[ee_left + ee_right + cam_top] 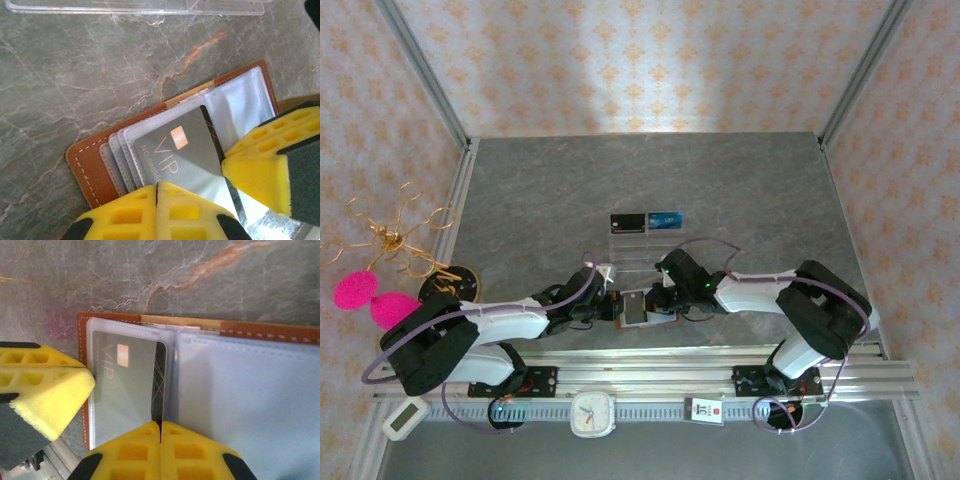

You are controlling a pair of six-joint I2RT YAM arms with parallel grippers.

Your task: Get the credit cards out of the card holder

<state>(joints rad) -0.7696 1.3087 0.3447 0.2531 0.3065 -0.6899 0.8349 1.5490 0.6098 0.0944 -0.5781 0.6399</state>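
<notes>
I work in a staged robot-test booth, a lab rig dressed up as a room. Panels papered in an orange floral print (640,60) stand on three sides, held by bare aluminium posts (427,75). The tabletop (750,190) is a grey marble-look sheet. My left arm (505,320) and right arm (750,293) are bolted to an aluminium rail (650,372) at its near edge. Props sit about: a small clock (592,413), a gold wire ornament (390,235), a clear acrylic stand (645,250).
</notes>
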